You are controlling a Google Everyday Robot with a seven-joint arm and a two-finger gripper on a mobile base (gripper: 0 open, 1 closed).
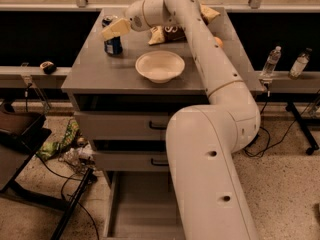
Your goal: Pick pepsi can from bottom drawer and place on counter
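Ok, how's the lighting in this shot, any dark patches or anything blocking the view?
Camera view: warm, even light on the counter, no glare; black shadow beneath the side ledges; the arm fills the foreground, hiding much of the bottom drawer; the claw is by the top of the pepsi can, at the counter's back left.
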